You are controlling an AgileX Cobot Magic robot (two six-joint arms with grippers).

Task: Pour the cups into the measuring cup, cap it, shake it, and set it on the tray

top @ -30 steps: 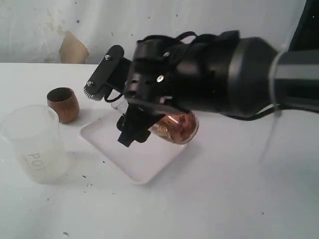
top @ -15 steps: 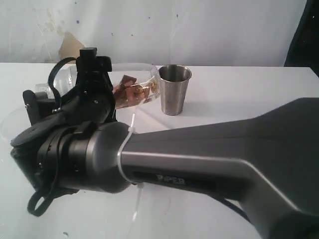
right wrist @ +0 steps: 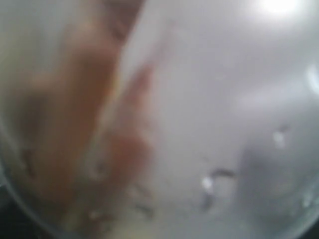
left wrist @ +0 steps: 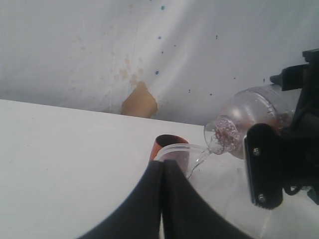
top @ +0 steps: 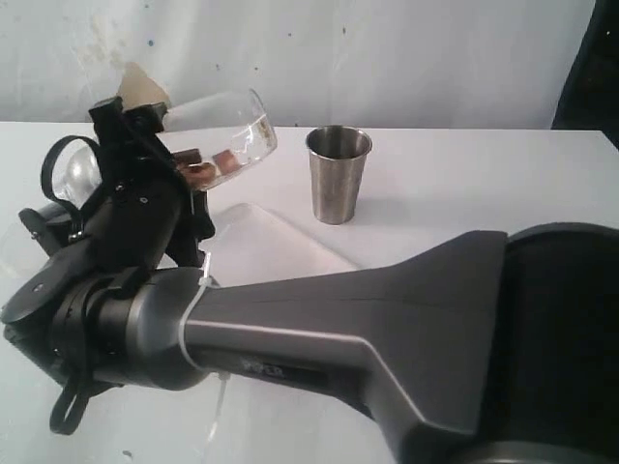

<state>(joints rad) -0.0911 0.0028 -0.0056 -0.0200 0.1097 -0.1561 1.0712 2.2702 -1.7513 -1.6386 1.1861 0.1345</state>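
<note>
My right gripper is shut on the clear measuring cup and holds it tilted almost sideways in the air, above the left part of the white tray. Brown pieces lie inside the cup. The steel tumbler stands upright behind the tray. In the left wrist view the same measuring cup hangs beside the black right gripper, and the wooden cup peeks out behind a frosted container. The left gripper is shut on nothing. The right wrist view is filled by the blurred measuring cup.
The right arm reaches across the whole front of the exterior view and hides the left side of the table. A torn brown patch marks the white back wall. Bare white table lies right of the tumbler.
The right arm has swung across to the left, carrying the measuring cup up and left from over the tray. The cup's tilt has changed and the pieces inside have shifted.
</note>
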